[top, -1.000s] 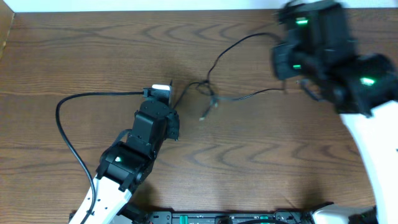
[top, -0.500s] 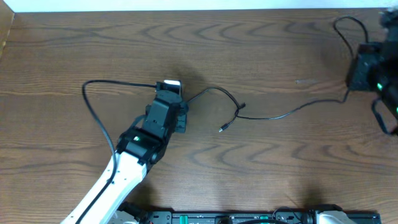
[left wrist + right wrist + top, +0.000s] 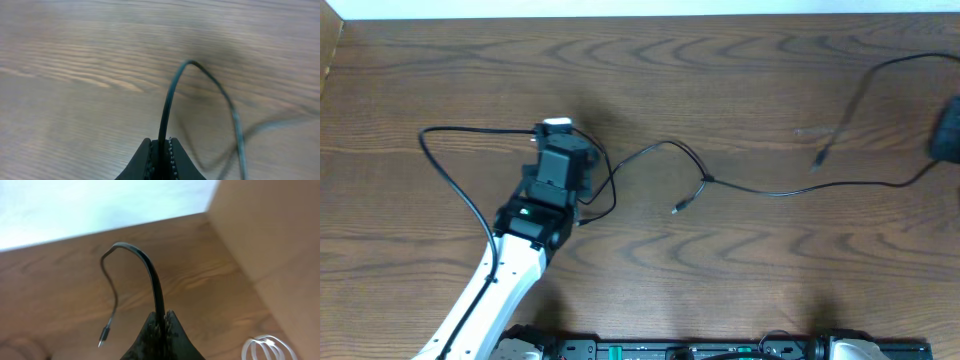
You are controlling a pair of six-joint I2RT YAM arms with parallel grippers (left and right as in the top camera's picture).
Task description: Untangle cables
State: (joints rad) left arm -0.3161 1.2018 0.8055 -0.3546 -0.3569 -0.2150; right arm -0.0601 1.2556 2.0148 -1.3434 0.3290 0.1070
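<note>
Left tool and right tool both clamp black cable; stretching step, I'd say, and the middle snag wants a wider pull.

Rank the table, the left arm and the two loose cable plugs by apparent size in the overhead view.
1. table
2. left arm
3. middle plug and right plug: both are tiny and too alike to rank.

Thin black cables, loosely outstretched, snagged together mid-span, plug ends free.
</note>
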